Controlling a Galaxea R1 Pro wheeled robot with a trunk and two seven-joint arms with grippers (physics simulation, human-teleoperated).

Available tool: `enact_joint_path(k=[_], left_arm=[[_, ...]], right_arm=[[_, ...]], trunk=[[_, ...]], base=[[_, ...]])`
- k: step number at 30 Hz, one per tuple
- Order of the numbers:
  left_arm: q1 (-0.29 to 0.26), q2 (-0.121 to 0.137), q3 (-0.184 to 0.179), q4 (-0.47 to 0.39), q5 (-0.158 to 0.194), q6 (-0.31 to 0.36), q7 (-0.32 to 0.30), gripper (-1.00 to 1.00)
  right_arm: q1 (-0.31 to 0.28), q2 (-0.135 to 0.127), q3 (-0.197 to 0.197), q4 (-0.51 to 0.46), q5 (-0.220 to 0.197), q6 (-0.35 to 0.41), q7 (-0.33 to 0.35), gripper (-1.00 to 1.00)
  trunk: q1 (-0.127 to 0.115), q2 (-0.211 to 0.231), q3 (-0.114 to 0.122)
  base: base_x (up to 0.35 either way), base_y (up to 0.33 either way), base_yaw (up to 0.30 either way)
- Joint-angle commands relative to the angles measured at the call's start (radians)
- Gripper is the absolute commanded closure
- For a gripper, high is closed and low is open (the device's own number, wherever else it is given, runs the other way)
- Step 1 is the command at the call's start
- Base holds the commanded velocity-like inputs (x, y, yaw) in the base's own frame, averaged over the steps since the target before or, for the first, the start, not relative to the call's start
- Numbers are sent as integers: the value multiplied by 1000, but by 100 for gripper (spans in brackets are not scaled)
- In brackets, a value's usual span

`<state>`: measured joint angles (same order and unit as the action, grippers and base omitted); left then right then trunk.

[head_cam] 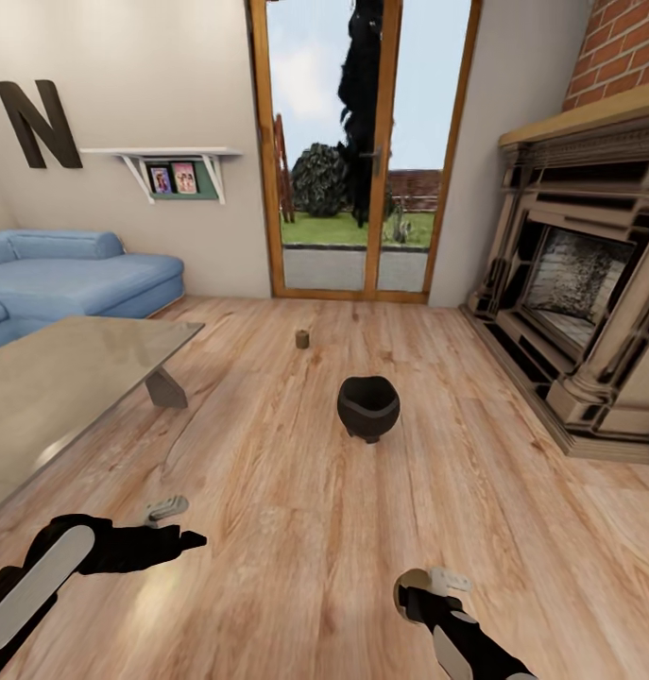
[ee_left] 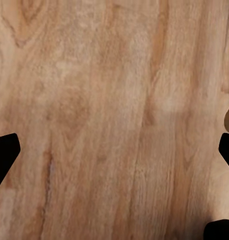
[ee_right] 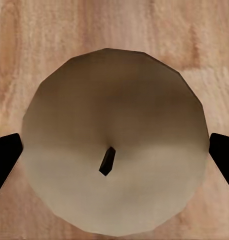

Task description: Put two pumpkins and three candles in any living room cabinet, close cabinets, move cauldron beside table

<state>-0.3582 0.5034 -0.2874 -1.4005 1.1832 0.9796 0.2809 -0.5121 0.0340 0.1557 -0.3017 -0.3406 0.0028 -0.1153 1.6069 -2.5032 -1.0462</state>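
Right claw (ee_right: pixel 114 150) spread wide, straddling a candle (ee_right: pixel 113 140) on the floor (head_cam: pixel 296 529); left claw (ee_left: pixel 114 150) wide over bare boards; cauldron (head_cam: pixel 368 407) well ahead.

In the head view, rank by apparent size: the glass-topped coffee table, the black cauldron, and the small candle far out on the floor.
1. Glass-topped coffee table, largest by far.
2. Round black cauldron.
3. Short stubby candle, smallest; it stands farther from the camera, which shrinks it further.

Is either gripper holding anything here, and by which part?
The right gripper brackets a candle at its sides; actual contact cannot be told. The left gripper holds nothing.
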Motion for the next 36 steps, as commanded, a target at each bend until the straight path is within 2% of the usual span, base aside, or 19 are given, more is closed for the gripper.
enact_joint_path(k=[1, 5, 8, 15, 29, 36], left_arm=[[-1, 0, -2, -1, 10, 1, 10, -100], [-1, -4, -2, -1, 11, 1, 11, -100], [-1, -15, -2, -2, 10, 1, 11, -100], [0, -28, -4, 0, 9, 1, 11, -100], [0, -30, -10, -1, 11, 1, 11, -100], [0, -30, -10, -2, 13, 2, 11, -100]], right_arm=[[0, 0, 8, -1, -9, 0, -7, 100], [0, 0, 8, -1, -9, 0, -7, 100], [0, 1, 8, -1, -9, 0, -7, 100], [0, 2, 8, 1, -9, 2, -7, 100], [0, 4, 8, 11, -9, 2, -7, 100], [0, 4, 8, 12, -9, 2, -7, 100]], trunk=[[-1, 0, 3], [-2, 1, 19], [-4, 2, 30], [-7, 3, 53], [-61, 101, 86], [-61, 101, 79]], base=[[0, 0, 0], [0, 0, 0], [-32, 0, 6], [-245, 0, 167], [-198, 0, 244], [-106, 0, 246]])
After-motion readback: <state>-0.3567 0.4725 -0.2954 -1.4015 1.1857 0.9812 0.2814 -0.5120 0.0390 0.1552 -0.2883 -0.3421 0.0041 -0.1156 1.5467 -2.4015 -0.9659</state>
